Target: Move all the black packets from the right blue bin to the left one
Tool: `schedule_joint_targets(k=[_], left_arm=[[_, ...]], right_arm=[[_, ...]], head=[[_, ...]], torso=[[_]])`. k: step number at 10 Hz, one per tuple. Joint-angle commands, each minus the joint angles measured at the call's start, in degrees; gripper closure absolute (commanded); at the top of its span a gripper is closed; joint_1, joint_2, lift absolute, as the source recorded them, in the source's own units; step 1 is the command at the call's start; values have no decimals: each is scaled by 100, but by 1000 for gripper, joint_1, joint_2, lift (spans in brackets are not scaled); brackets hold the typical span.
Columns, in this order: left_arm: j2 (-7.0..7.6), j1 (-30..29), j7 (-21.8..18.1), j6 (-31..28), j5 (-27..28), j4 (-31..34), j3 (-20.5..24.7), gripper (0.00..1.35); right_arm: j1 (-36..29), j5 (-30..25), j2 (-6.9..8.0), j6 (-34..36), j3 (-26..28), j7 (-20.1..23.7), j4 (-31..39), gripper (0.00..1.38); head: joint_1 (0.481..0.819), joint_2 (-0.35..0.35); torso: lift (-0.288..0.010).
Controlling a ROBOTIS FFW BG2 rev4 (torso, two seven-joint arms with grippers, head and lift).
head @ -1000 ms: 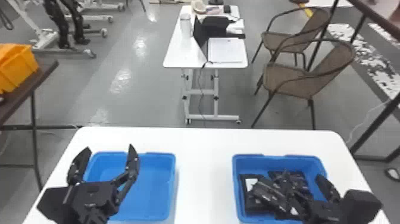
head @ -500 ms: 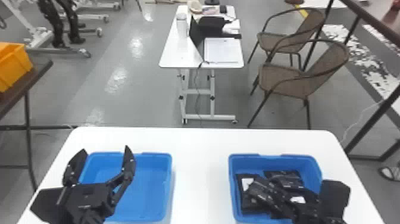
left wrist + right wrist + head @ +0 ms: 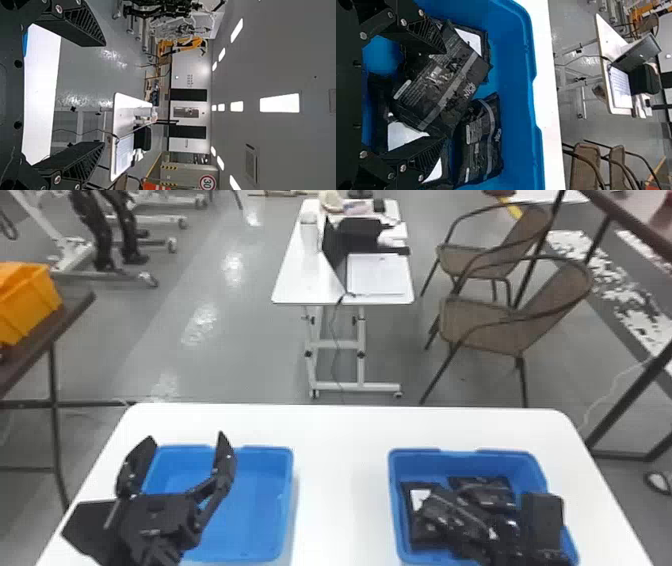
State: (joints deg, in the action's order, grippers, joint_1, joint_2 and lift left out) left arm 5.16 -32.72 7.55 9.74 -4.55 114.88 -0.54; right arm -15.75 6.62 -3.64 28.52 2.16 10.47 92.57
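Observation:
In the head view my left gripper (image 3: 185, 435) is spread open over the left blue bin (image 3: 250, 515), which has a bare floor. In the left wrist view the left gripper (image 3: 104, 94) has nothing between its fingers. My right gripper (image 3: 542, 517) is down in the near right part of the right blue bin (image 3: 465, 457), among black packets (image 3: 484, 491). In the right wrist view the right gripper (image 3: 445, 95) stands open, its fingers apart at two sides of a slanted top packet (image 3: 451, 79). Another packet (image 3: 480, 138) lies beside it, and others with white labels are partly covered.
Both bins stand on a white table (image 3: 340, 480), with a bare strip between them. Beyond it are a small white table (image 3: 295, 285) with a laptop and brown chairs (image 3: 490, 325). An orange crate (image 3: 30, 302) sits on a side table at left.
The right gripper has turned and lowered among the packets; its fingers were spread above the bin's right side earlier. The left gripper has stayed over the left bin, and the head view has shifted slightly.

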Motion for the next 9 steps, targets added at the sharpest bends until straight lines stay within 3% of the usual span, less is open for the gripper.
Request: schedule_joint_targets(k=[1,3,4,5,6,9], left_arm=[[2,20,-34,-7,-2,-18,10,136],[-7,37,-70,-112,-90,-18,27,136],[-7,37,-114,-130,-143,-18,27,136],[-7,55,-140,-147,-160,-18,36,136],[-15,55,-149,-147,-169,-18,36,136],[-33,72,-157,-156,-319,-10,54,136]], right_arm=[[248,-231,-5,215,4,245,-257,269],[310,-258,4,330,65,254,-397,282],[406,-249,-14,330,101,333,-555,501],[450,-258,-40,330,109,438,-564,1038],[380,-179,-23,207,109,438,-459,1219],[11,358,30,-110,232,430,139,1286]], head=[[695,50],[695,53],[695,48],[695,45],[695,43],[695,51]], torso=[[0],[0],[0],[0],[0],[0]])
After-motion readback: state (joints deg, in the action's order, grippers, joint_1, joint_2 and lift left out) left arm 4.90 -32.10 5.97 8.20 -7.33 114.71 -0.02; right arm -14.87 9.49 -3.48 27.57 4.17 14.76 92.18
